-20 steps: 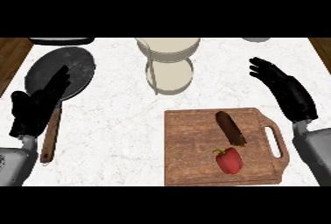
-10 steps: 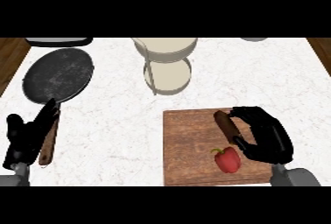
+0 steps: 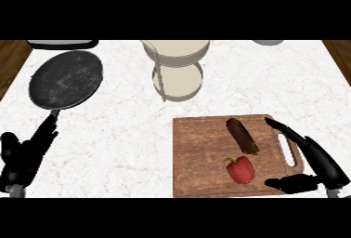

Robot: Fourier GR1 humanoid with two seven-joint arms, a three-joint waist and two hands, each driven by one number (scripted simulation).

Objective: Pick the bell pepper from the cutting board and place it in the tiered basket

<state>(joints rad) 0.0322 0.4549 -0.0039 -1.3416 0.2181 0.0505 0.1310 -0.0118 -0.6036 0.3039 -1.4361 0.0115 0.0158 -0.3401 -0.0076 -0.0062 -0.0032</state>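
Two hands: both enter from the lower edge of the head view.
Writing: none readable on any item.
Right hand (image 3: 316, 163): over the right end of the cutting board (image 3: 205, 153), above its handle slot. Fingers straight, extended up and left; thumb bent inward near the board's lower right corner. Holds nothing.
Left hand (image 3: 19, 160): at the lower left edge, beside the handle of the frying pan (image 3: 66, 80). Whether its fingers are spread or curled cannot be told.
Bell pepper (image 3: 241, 170): red, short green stem, lying on the cutting board's lower right part, just left of the right thumb, apart from it.
Dark oblong vegetable (image 3: 242, 135): lies on the board above the pepper.
Tiered basket (image 3: 176, 65): cream-coloured, at top centre of the counter (image 3: 130, 125), well apart from the pepper.
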